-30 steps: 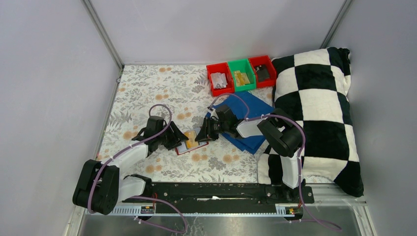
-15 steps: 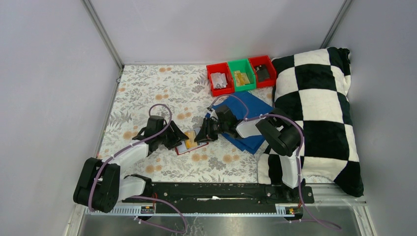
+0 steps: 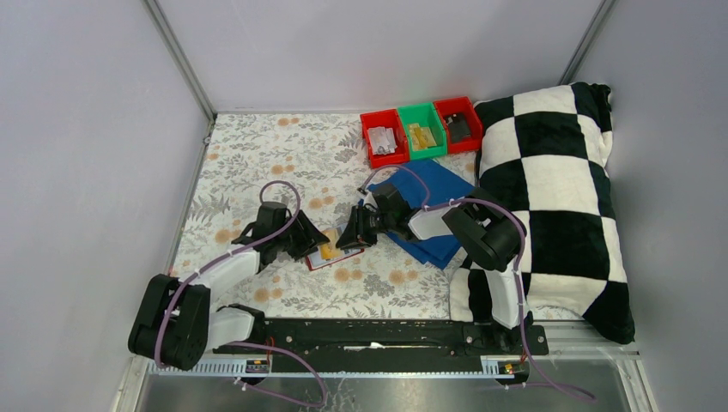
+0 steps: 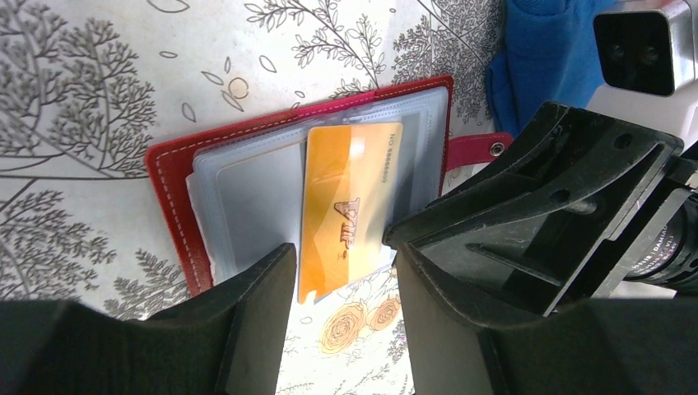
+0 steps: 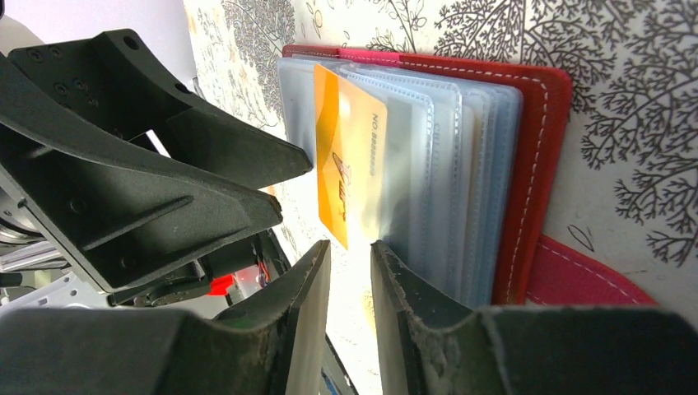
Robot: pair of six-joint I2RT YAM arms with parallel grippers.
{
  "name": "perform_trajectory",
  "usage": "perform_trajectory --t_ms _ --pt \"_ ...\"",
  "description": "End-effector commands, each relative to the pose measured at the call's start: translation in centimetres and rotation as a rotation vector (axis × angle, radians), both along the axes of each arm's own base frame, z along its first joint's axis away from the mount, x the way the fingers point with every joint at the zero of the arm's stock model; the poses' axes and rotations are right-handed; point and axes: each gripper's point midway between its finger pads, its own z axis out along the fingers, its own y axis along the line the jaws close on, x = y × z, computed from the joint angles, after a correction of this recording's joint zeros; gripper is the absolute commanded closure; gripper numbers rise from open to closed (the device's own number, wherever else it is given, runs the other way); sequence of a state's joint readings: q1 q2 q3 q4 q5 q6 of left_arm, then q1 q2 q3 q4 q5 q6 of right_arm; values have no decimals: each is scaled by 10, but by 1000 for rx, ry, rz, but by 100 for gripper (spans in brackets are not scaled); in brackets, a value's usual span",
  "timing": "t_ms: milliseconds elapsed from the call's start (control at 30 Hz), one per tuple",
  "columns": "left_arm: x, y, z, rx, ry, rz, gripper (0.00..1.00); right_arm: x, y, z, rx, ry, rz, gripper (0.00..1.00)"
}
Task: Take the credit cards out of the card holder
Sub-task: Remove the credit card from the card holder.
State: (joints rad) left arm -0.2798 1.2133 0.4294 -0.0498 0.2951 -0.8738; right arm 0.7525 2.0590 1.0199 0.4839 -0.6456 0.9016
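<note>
Right gripper [image 5: 350, 247] has edged left, narrowly parted beside the orange-yellow plastic credit card [image 4: 350, 197]. Left gripper [image 4: 342, 251], spread, straddles that card's end in the open red folding card holder [image 4: 169, 189].

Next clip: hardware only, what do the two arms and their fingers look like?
The left arm and the right arm both alternate black joint housings with white link covers. A purple cable loops along each arm. The fingers are matte black, wedge-shaped plastic, and the gripper bodies behind them have triangular ribbing and small screw holes. A silver-white camera module sits on the right wrist.
</note>
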Motion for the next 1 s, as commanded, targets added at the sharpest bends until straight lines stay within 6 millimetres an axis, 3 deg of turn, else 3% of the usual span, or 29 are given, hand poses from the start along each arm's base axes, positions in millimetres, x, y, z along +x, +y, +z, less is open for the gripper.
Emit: perform_trajectory --t_ms 0,167,267,467,967 --pt "-42 38 -40 183 166 65 46 0 -9 -11 -93 -42 -13 67" --pt "-39 44 -27 200 134 96 46 22 -16 -1 -124 -104 -37 67" --pt "-40 46 -28 206 140 106 47 28 -14 -2 -132 -105 -29 67" --pt "-38 44 -35 203 154 99 48 32 -10 -10 -139 -92 -29 67" --pt "-11 23 -30 130 73 36 49 26 2 -19 -119 -55 -14 67"
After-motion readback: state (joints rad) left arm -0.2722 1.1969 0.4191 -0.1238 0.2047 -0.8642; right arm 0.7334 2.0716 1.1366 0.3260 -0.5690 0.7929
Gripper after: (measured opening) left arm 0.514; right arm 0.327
